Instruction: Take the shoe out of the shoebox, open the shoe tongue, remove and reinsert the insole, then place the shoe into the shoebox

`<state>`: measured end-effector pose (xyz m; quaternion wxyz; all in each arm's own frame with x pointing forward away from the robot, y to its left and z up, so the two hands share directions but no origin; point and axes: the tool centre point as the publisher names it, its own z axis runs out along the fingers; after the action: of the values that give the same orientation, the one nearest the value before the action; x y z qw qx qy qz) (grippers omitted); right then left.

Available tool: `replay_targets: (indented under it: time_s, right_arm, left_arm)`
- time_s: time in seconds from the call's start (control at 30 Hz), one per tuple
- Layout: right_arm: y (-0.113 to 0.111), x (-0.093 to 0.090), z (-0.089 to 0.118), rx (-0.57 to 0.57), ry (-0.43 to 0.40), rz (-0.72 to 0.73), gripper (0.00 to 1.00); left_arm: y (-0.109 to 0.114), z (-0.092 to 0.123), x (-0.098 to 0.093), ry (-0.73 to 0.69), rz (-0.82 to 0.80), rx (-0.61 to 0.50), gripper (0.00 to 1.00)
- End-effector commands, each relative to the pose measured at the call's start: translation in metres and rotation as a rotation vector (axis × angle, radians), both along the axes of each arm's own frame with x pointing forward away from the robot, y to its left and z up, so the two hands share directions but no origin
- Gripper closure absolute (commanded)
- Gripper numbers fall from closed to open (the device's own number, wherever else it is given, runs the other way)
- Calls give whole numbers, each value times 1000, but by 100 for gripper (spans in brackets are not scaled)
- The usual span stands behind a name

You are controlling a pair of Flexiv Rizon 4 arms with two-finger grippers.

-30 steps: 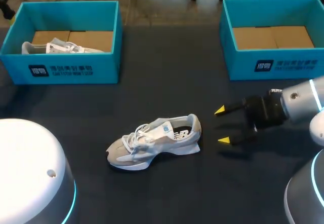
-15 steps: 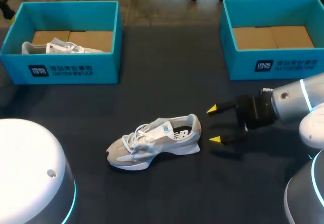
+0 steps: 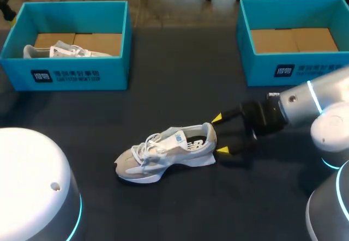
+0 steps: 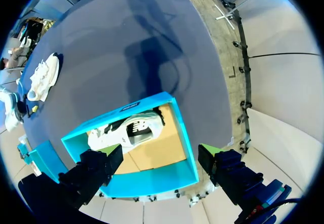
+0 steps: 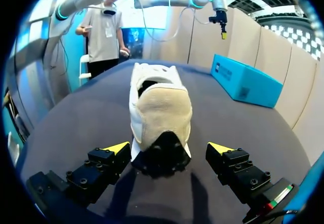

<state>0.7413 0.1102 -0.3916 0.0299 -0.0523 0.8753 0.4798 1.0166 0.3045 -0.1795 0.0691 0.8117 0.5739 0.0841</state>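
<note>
The right claw (image 3: 220,134), released with its two yellow tips wide apart, has advanced during the last second from the 3 o'clock side of the black table (image 3: 180,208) towards 9 o'clock. Its fingers now stand on both sides of the heel of the grey-and-white lace-up sneaker (image 3: 166,154). Before, there was a clear gap between the tips and the heel; now this gap is gone. In the right wrist view the heel lies between the open fingers of the right claw (image 5: 169,148), and I see no finger pressing on the sneaker (image 5: 159,107) yet. The sneaker itself did not move. It stands on its sole near the middle of the table, toe to 9 o'clock, heel to 3 o'clock, outside of any box.

I judge that the taking out is already done, and that the claw prepares to hold the heel steady for opening the tongue.

Farther, at 11 o'clock from the sneaker, stands an open turquoise cardboard shoebox (image 3: 65,74) with a second pale sneaker (image 3: 60,51) inside. The left claw (image 4: 161,158), also released, hovers above it. At 1 o'clock stands another turquoise shoebox (image 3: 294,69), showing only its brown floor.
</note>
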Motion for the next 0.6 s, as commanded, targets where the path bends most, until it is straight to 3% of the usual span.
replay_targets:
  time_s: [0.03, 0.6]
  right_arm:
    - [7, 7, -2, -3, 21, 33, 0]
    - [35, -8, -13, 43, 67, 60, 0]
  left_arm:
    - [0, 0, 0, -1, 0, 1, 0]
    - [0, 0, 0, -1, 0, 1, 0]
